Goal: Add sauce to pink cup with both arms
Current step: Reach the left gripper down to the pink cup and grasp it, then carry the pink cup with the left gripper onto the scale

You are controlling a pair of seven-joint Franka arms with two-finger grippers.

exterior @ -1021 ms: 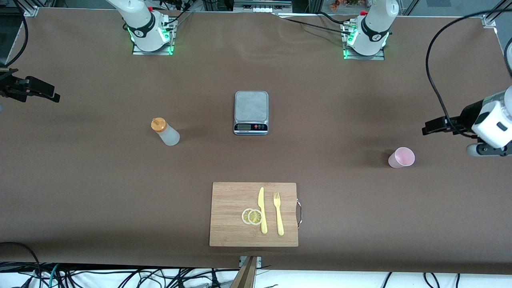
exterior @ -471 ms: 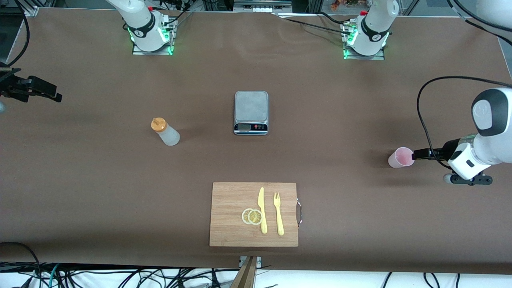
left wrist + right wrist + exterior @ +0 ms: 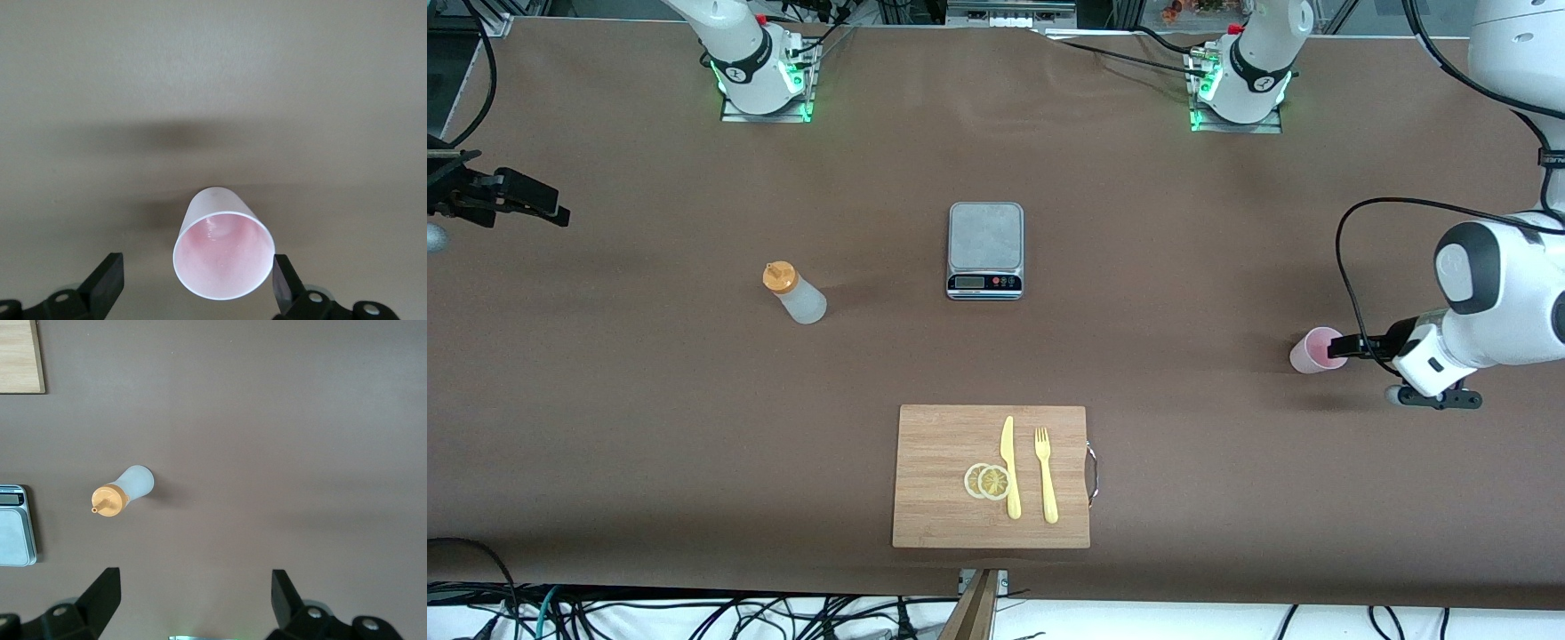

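Front view: your small pale pink plastic tumbler stands upright on the brown worktop toward the left arm's end. The left claw is low, right at the tumbler's rim. Your translucent whitish squeeze bottle with the orange cap stands upright toward the right arm's end, beside the grey kitchen scale and well apart from the tumbler. The right claw hangs over the worktop edge at the right arm's end, well apart from the bottle. The wooden cutting board lies nearer the camera than the scale and carries two lemon slices, a yellow plastic knife and a yellow plastic fork.

Left wrist view: left claw spread wide, one black finger on each side of the tumbler. One finger sits just beside the wall, contact unclear; no grip. Tumbler interior looks empty, only glare on the bottom.

Right wrist view: right claw spread wide, holding nothing. Bottle sits well clear of it, cap on; contents unreadable. Scale corner and board corner show at the edges.
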